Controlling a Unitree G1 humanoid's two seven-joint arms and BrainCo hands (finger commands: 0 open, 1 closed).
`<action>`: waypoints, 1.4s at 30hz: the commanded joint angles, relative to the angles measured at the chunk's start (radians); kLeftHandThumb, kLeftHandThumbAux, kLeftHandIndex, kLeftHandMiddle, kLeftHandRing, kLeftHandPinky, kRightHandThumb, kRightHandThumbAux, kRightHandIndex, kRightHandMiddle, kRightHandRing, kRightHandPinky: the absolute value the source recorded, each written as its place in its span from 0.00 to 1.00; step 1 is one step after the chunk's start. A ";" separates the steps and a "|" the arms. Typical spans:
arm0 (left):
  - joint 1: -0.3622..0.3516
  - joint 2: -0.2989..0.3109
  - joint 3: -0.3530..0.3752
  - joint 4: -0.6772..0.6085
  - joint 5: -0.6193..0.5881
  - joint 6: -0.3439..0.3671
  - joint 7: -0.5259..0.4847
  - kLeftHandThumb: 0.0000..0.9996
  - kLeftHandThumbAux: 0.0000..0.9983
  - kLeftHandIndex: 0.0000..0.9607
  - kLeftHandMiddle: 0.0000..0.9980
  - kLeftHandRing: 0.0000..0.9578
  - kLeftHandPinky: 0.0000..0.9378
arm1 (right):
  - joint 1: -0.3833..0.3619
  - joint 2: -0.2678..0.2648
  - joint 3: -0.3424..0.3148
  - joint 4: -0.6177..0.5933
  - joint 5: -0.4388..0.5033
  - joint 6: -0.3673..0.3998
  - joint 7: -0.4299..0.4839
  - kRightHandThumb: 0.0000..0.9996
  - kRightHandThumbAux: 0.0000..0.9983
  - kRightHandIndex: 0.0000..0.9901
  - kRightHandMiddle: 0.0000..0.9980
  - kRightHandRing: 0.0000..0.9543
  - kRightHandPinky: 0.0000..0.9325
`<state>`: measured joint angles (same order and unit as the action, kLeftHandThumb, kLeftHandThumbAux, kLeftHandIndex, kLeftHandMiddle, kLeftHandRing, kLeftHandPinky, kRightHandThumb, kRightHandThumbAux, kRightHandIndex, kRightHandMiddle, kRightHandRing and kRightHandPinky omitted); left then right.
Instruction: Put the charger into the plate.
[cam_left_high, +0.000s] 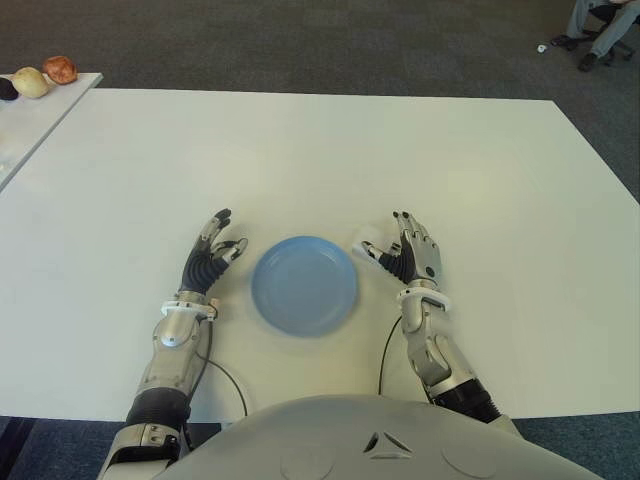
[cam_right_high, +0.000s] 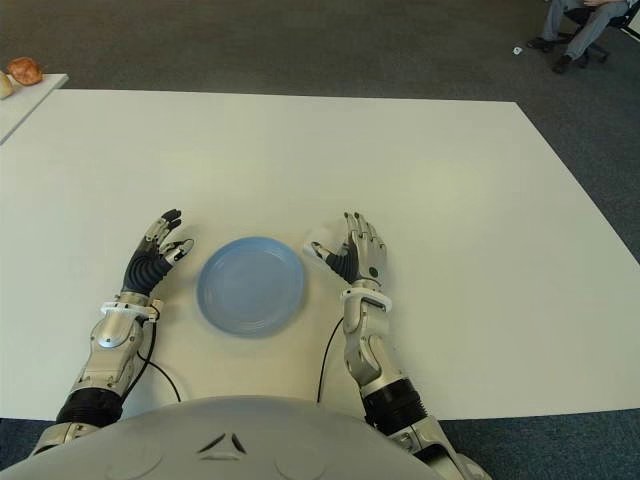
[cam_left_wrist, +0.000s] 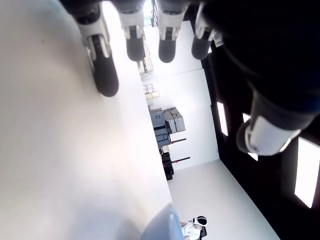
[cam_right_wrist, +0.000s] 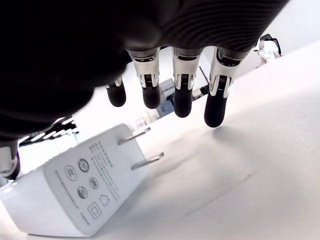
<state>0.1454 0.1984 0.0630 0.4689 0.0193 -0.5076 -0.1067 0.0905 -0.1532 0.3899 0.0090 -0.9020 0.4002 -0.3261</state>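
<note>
White charger (cam_right_wrist: 75, 185) lies under the spread right robot hand (cam_left_high: 405, 255), beside the plate's (cam_left_high: 304, 286) rim.

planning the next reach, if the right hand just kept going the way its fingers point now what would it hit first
Probably nothing: the right hand points away from the robot over the bare white table, free to its far edge. The white block-shaped charger lies by its thumb, toward the round blue plate, apparently off that line, though depth is unclear.

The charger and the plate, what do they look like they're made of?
Charger: likely white plastic, smooth matte casing with printed grey marks, and two bare metal prongs. Plate: light blue, smooth with a soft sheen, probably plastic or glazed ceramic; can't tell which.
</note>
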 joint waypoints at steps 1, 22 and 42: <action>0.037 -0.031 -0.025 0.076 0.013 0.056 -0.002 0.00 0.59 0.10 0.08 0.08 0.09 | 0.027 -0.001 0.018 -0.025 -0.015 0.011 0.016 0.27 0.36 0.00 0.01 0.09 0.22; 0.025 -0.031 -0.026 0.101 0.014 0.052 -0.002 0.00 0.57 0.10 0.08 0.08 0.09 | 0.050 0.002 0.047 -0.018 -0.035 0.021 0.038 0.29 0.34 0.00 0.01 0.08 0.21; 0.019 -0.029 -0.028 0.119 0.026 0.041 0.007 0.00 0.57 0.09 0.08 0.08 0.08 | 0.011 -0.069 0.033 0.055 0.006 -0.132 -0.001 0.30 0.34 0.00 0.02 0.04 0.11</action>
<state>0.1197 0.1984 0.0619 0.5037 0.0210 -0.5219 -0.1053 0.1137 -0.2086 0.4313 0.0444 -0.9196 0.3022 -0.3315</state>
